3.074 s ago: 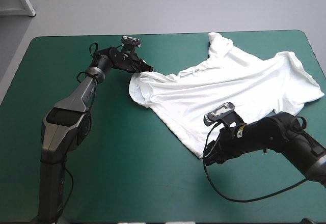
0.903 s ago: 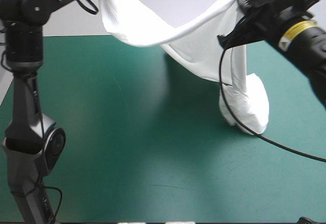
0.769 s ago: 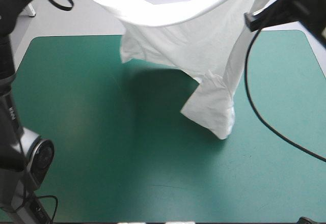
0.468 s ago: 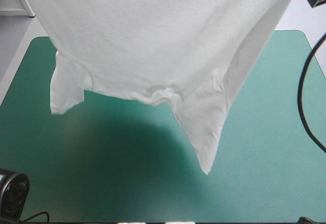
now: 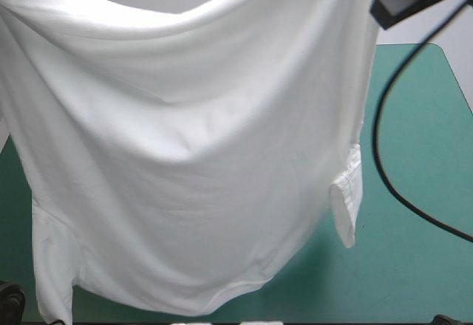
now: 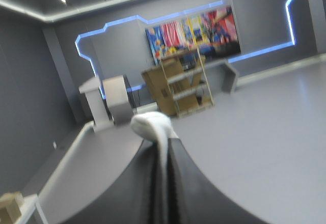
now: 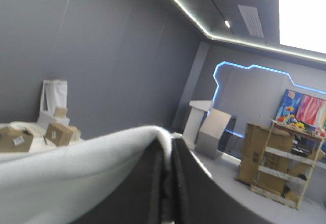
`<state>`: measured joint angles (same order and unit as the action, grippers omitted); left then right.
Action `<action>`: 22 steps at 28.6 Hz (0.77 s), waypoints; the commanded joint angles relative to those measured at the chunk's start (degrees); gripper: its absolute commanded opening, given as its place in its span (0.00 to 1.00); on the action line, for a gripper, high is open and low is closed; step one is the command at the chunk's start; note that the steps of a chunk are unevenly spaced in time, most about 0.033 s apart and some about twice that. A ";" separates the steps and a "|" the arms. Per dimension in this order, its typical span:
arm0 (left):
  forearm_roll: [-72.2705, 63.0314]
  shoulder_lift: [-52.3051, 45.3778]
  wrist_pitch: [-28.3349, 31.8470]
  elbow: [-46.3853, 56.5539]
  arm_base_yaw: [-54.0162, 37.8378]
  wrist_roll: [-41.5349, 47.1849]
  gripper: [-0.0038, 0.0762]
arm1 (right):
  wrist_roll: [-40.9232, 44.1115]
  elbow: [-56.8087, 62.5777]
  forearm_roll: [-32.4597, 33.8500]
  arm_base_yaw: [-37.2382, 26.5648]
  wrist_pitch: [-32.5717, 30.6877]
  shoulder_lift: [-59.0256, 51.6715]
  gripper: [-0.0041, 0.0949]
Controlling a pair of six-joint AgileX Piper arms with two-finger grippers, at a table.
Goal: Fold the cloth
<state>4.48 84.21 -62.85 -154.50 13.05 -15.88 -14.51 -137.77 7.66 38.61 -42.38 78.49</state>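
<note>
The T-shirt point(image 5: 192, 155) hangs in the air as one broad white sheet, clear of the table point(image 5: 432, 118), whose teal-green cover shows mostly from about 2 to 5 o'clock in the high view. Neither gripper's fingers show in that view; both pairs are up out of it.

In the left wrist view the left gripper point(image 6: 163, 147) has its black fingers all but closed into one arch, with a small roll of white cloth pinched between them and bulging past the tips. The right gripper point(image 7: 168, 143) is closed the same way, and the cloth runs off from its tips as a wide, smooth band to one side.

The relation that matters is this: the cloth lies directly below both grippers. Its held upper edge runs crosswise from about 10 o'clock to about 1 o'clock and sags in the middle near 12. The body falls toward 6 o'clock. One sleeve point(image 5: 347, 203) dangles at 4 o'clock and another point(image 5: 52, 281) at 7 o'clock. With the sleeves so low, I judge the shirt is held near its hem end. Each arm carries its own corner, so neither is nearer than the other.

The next step is probably to lay the sheet flat. The sag suggests the grippers should draw apart first.

No container shows on the visible part of the table.
</note>
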 commanded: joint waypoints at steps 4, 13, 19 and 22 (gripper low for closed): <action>0.63 3.79 13.25 12.60 0.11 1.57 0.07 | 8.46 -0.77 17.58 0.11 7.56 10.66 0.02; 4.03 8.81 32.71 12.27 0.11 5.00 0.07 | 17.16 -4.97 25.53 -1.89 31.21 17.10 0.02; 8.73 8.93 37.86 8.23 0.11 4.59 0.07 | 17.83 -12.13 23.85 -8.35 28.39 17.10 0.02; 11.25 9.93 37.32 8.23 0.11 5.01 0.07 | 17.83 -12.36 19.14 -13.01 23.24 17.23 0.02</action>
<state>13.19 95.23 -29.62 -145.04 13.05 -11.51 3.18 -148.73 29.53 29.37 -18.06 97.76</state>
